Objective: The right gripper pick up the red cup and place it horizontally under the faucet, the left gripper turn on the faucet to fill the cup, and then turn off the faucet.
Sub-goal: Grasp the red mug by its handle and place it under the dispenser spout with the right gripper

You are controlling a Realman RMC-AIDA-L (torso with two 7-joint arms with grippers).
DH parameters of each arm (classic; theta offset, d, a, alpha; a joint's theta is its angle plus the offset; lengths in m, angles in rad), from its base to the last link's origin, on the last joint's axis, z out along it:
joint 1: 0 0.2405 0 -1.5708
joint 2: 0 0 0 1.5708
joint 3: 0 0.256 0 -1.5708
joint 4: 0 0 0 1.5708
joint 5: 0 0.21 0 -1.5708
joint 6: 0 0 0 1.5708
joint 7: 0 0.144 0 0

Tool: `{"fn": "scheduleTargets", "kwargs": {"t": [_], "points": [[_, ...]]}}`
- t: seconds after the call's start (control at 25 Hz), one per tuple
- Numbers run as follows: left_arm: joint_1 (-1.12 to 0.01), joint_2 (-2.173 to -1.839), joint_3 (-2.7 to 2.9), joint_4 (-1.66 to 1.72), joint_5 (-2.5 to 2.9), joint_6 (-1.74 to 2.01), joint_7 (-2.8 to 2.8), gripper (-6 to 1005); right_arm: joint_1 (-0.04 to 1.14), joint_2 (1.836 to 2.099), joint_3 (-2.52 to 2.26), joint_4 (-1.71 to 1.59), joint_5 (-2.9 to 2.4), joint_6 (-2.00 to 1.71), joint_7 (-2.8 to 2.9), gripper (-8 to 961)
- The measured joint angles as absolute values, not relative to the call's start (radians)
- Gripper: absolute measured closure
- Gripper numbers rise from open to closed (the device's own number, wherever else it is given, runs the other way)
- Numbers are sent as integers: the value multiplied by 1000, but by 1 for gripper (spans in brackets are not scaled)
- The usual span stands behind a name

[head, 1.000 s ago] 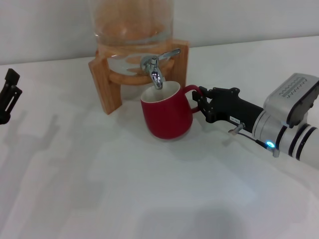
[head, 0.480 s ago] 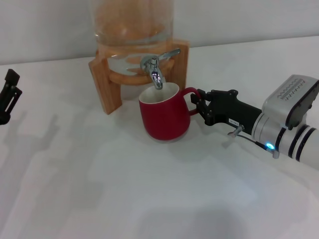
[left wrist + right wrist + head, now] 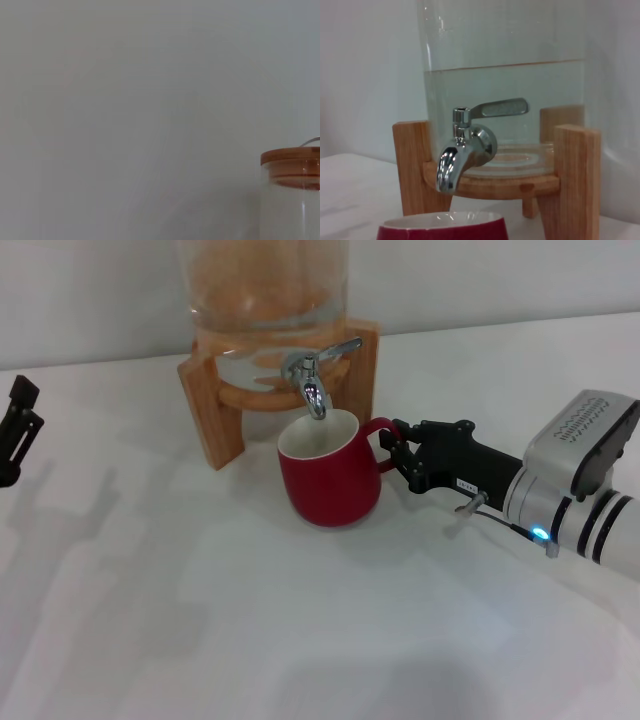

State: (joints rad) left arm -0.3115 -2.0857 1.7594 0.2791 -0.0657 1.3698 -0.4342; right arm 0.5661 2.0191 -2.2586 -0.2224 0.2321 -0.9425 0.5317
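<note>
The right end effector (image 3: 398, 450), pinching the handle, nudges the red cup (image 3: 328, 470) slightly leftward under the faucet (image 3: 308, 378) — nearly lined up; the left end effector's (image 3: 18, 425) fingers — can't tell.

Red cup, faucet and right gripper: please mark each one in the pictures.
red cup (image 3: 330, 485), head view, outer red wall.
faucet (image 3: 465, 152), right wrist view, chrome body.
right gripper (image 3: 398, 452), head view, between its fingertips, at the cup's handle.

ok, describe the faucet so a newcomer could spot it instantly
Find the glass dispenser jar in its wooden stand at the table's far side. The faucet juts from the jar's base, directly above the red cup. It is the only shiny chrome part, with a thin lever.
</note>
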Motion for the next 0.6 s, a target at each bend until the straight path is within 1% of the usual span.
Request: {"fn": "scheduleTargets", "kwargs": {"t": [0.16,0.4,0.6], "points": [[-312,-2085,1757,279,-66,1370,-434,139,569,2019,-2258,-223,231,-941,531,796],[-314,-2085,1756,279,-66,1367,-434,139,570,2019,-2255,-223,231,-940,531,752],[-314,-2085,1756,279,-66,1360,-434,139,571,2021,-2250,-222,232,-935,531,750]]}}
